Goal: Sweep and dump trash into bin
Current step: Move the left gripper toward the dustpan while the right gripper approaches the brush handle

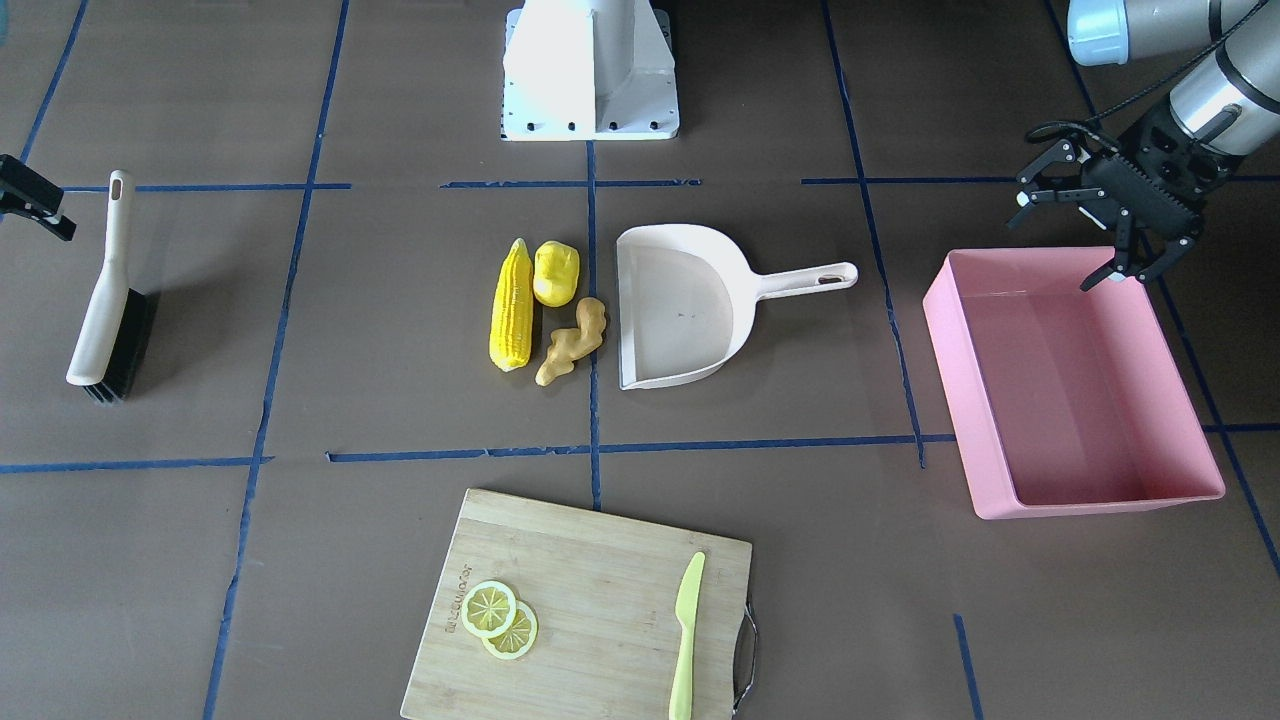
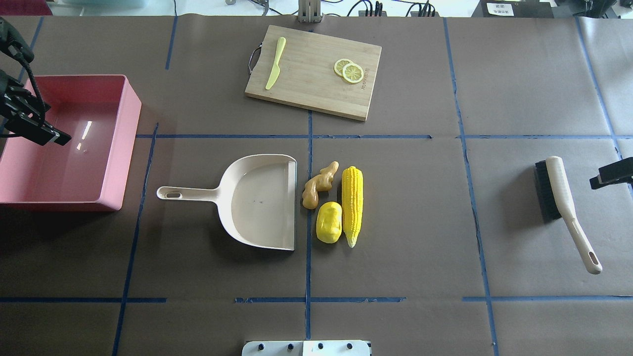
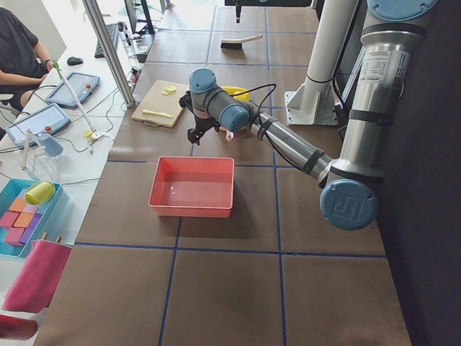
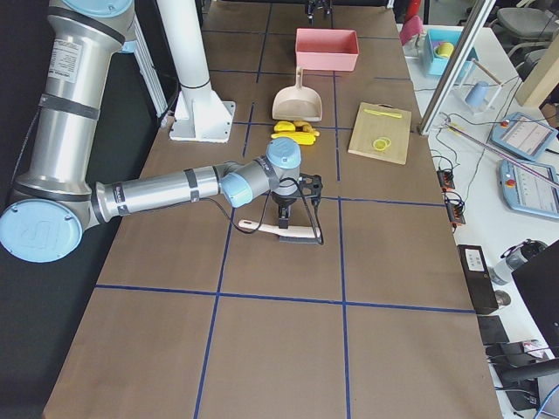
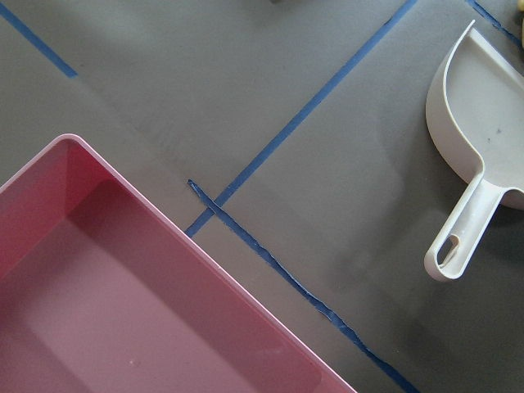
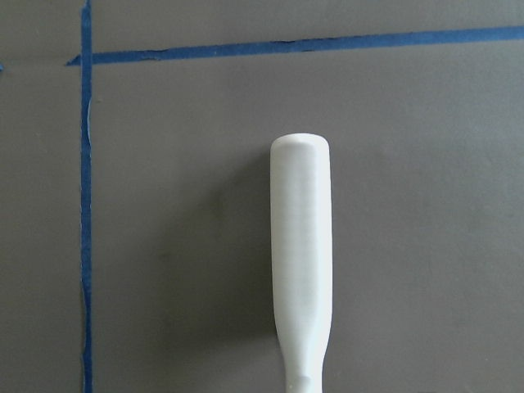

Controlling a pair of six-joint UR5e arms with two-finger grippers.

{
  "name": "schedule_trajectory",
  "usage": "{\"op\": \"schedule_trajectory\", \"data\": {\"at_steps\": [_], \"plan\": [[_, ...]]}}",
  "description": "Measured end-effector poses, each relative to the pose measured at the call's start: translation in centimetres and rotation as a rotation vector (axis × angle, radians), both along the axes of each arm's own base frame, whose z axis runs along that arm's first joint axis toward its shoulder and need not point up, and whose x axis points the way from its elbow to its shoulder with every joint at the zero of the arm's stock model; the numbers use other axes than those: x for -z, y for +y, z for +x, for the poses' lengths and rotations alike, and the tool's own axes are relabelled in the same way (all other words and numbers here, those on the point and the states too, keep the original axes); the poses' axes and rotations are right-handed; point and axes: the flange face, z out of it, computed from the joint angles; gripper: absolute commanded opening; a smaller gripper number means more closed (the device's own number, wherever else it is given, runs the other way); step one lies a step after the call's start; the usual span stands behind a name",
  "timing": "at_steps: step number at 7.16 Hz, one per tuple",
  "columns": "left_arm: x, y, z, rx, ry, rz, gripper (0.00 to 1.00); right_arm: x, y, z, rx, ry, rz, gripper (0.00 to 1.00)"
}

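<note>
The trash lies together mid-table: a yellow corn cob (image 1: 511,307), a rounded yellow lump (image 1: 556,272) and a tan ginger root (image 1: 572,342), just off the open mouth of the cream dustpan (image 1: 680,305). The pink bin (image 1: 955,380) stands empty beyond the dustpan's handle; its rim also shows in the left wrist view (image 5: 205,270). My left gripper (image 1: 1058,238) is open and empty, above the bin's robot-side end. My right gripper (image 1: 35,200) hovers over the brush (image 1: 105,300), whose cream handle (image 6: 301,246) fills its wrist view. It looks open and holds nothing.
A wooden cutting board (image 1: 600,590) on the operators' side carries two lemon slices (image 1: 500,618) and a lime-green knife (image 1: 687,625). The robot's white base (image 1: 590,70) stands behind the trash. Blue tape lines cross the brown table.
</note>
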Motion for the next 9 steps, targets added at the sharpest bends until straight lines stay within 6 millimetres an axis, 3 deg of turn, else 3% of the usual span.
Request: {"op": "schedule_trajectory", "data": {"at_steps": [2,4,7,8,9], "plan": [[-0.2,-0.2,0.2,-0.003,-0.003,-0.002,1.00,-1.5,1.1,-3.3,0.046,0.045,-0.002,1.00],[-0.3,-0.2,0.3,-0.004,-0.004,-0.003,1.00,-3.4,1.6,-5.0,0.086,0.066,-0.034,1.00],[-0.4,-0.2,0.4,-0.009,-0.006,-0.001,1.00,-4.9,2.5,-6.8,0.135,0.080,-0.068,1.00],[-0.5,-0.2,0.4,-0.010,-0.006,0.000,1.00,-5.4,2.7,-7.1,0.146,0.087,-0.078,0.94],[-0.5,-0.3,0.4,-0.011,-0.006,0.000,1.00,-5.9,2.9,-7.4,0.153,0.091,-0.088,0.74]]}}
